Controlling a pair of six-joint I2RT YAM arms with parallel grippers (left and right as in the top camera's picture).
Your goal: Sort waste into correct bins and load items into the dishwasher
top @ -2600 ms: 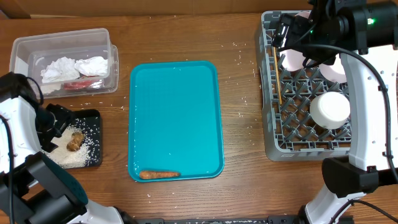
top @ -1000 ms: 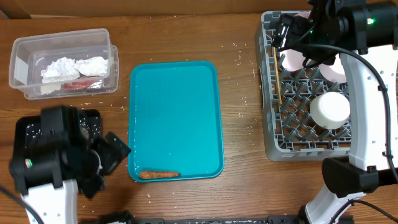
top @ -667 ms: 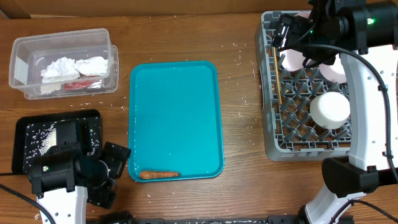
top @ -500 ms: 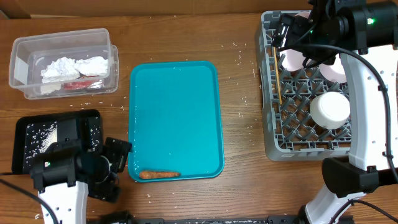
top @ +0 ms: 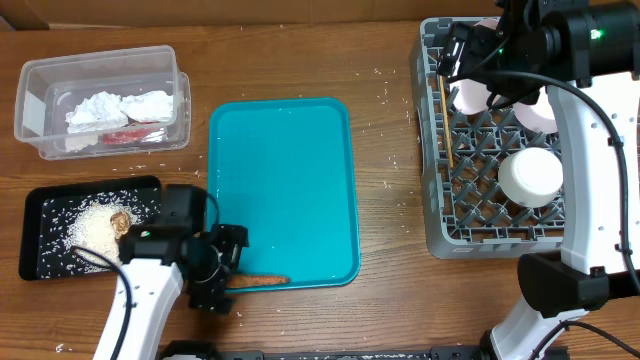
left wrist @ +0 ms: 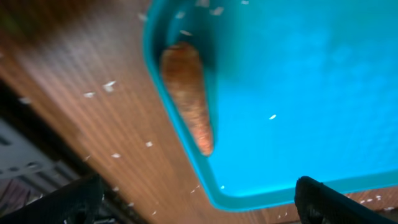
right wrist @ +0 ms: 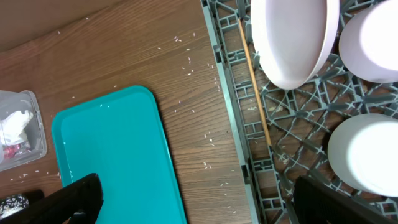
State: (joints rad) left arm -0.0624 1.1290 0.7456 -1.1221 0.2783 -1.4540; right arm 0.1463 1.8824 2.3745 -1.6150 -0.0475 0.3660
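I am seeing the left hand (top: 224, 270) hovering low at the near left corner of the teal tray (top: 283, 170), its jaws standing fully apart and gripping nothing. In the wrist view its dark fingertips (left wrist: 62, 200) are showing at the two bottom corners of the frame, with the orange carrot (left wrist: 189, 96) lying ahead of them, untouched. The carrot is resting inside the tray, along its near rim and close to that corner. Just left of the arm, the black tray (top: 40, 262) is sitting on the counter (top: 385, 250), holding a heap of white rice (top: 88, 226) and a small brown lump (top: 120, 222) on top of it. Behind it, the clear tub (top: 100, 58) is holding crumpled white tissues (top: 120, 106) and a red wrapper (top: 126, 136). Loose grains are lying scattered over the wood around the teal tray. On the far right, the grey rack (top: 440, 225) is carrying the pale dishes: a plate (right wrist: 292, 37) is standing on edge between the pegs, a second round dish (right wrist: 376, 34) is standing beside it, and a white bowl (top: 530, 177) is sitting nearer the front. The wooden stick (right wrist: 255, 93) is lying along the rack's left side. The right hand (right wrist: 202, 202) is hanging above the rack's far left corner, also spread wide and holding nothing.
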